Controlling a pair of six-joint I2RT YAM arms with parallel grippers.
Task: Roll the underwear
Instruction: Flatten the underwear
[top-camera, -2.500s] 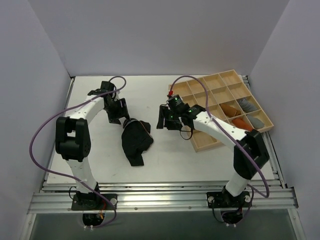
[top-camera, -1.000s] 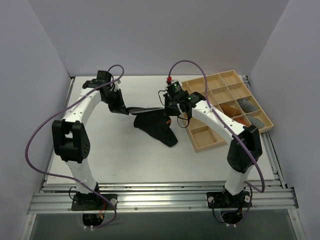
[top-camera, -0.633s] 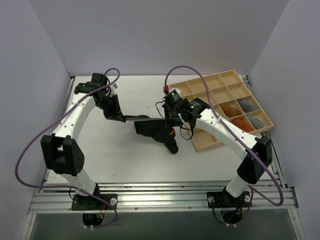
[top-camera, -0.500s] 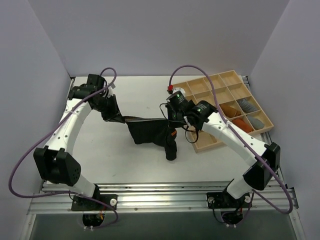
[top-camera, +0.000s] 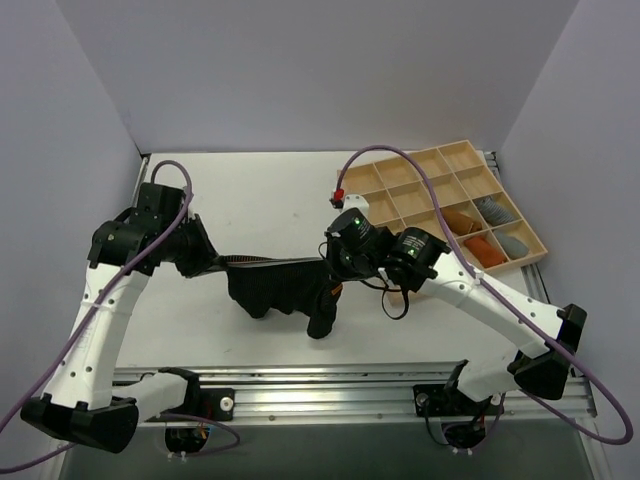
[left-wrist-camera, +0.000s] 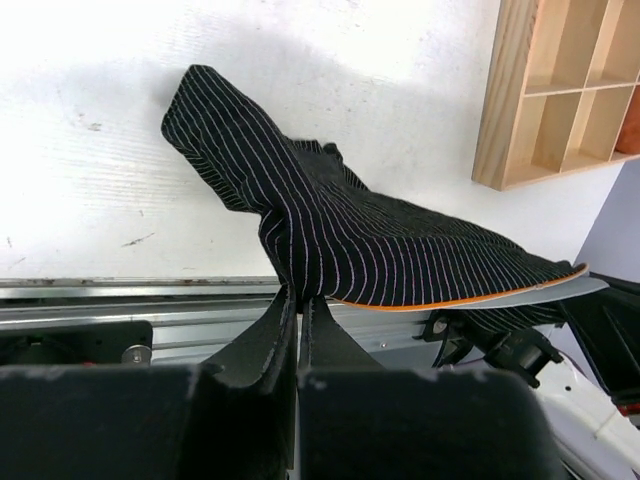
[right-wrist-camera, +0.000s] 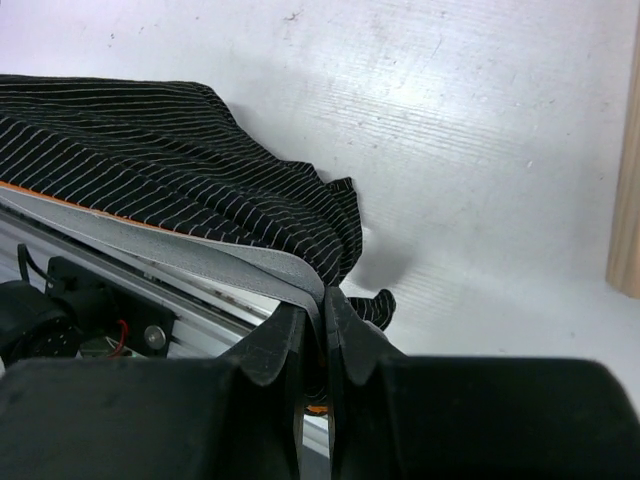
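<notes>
The underwear (top-camera: 278, 286) is black with thin pale pinstripes, a grey waistband and an orange edge. It hangs stretched by its waistband between my two grippers, above the near middle of the table. My left gripper (top-camera: 222, 262) is shut on the waistband's left end, and my right gripper (top-camera: 335, 270) is shut on its right end. In the left wrist view the underwear (left-wrist-camera: 340, 230) fans out from my pinched gripper (left-wrist-camera: 298, 296). In the right wrist view the grey band of the underwear (right-wrist-camera: 180, 170) runs into my shut gripper (right-wrist-camera: 322, 300). The cloth's lower part hangs clear of the table.
A wooden compartment tray (top-camera: 440, 165) lies at the right rear, with orange cloth rolls (top-camera: 470, 222) and grey cloth rolls (top-camera: 497, 210) in its right cells. The metal rail (top-camera: 320, 380) runs along the near edge, just below the hanging cloth.
Both arms took hold of the underwear and stretched it between them. They have since drawn it from the table's middle toward the near edge, and the left arm swung out to the left.
</notes>
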